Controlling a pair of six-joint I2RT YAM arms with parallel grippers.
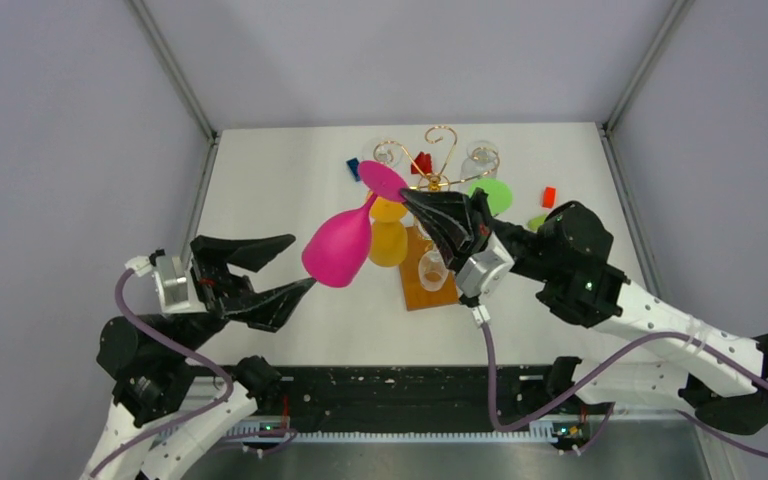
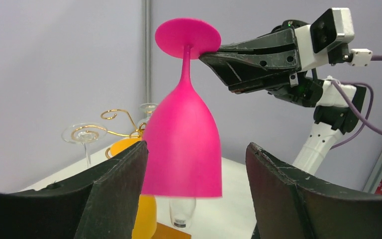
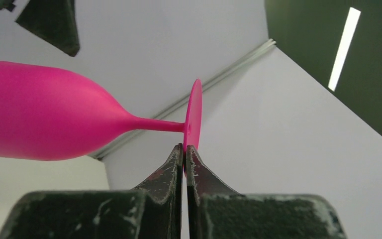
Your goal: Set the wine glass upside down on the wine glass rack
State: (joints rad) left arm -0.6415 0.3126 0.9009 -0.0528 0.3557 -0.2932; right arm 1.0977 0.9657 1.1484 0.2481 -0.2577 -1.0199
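The right gripper [image 1: 407, 197], pinching the rim of the foot, holds the pink wine glass [image 1: 339, 250] bowl-down in the air near the wine glass rack [image 1: 441, 150], apparently so it can hang inverted, while the left gripper [image 1: 298, 263] stands spread just short of the bowl.

A blue block [image 1: 352, 168] and a red block [image 1: 421, 162] lie near the back of the white worktop [image 1: 280, 180], and an orange-red block [image 1: 549, 196] sits well apart toward the right edge. Near the middle an orange-yellow glass [image 1: 388, 243] is turned bowl-down, with a clear glass [image 1: 432, 268] just to its right. A green disc [image 1: 490, 195] shows behind them, and another clear glass [image 1: 481, 155] stands further back.
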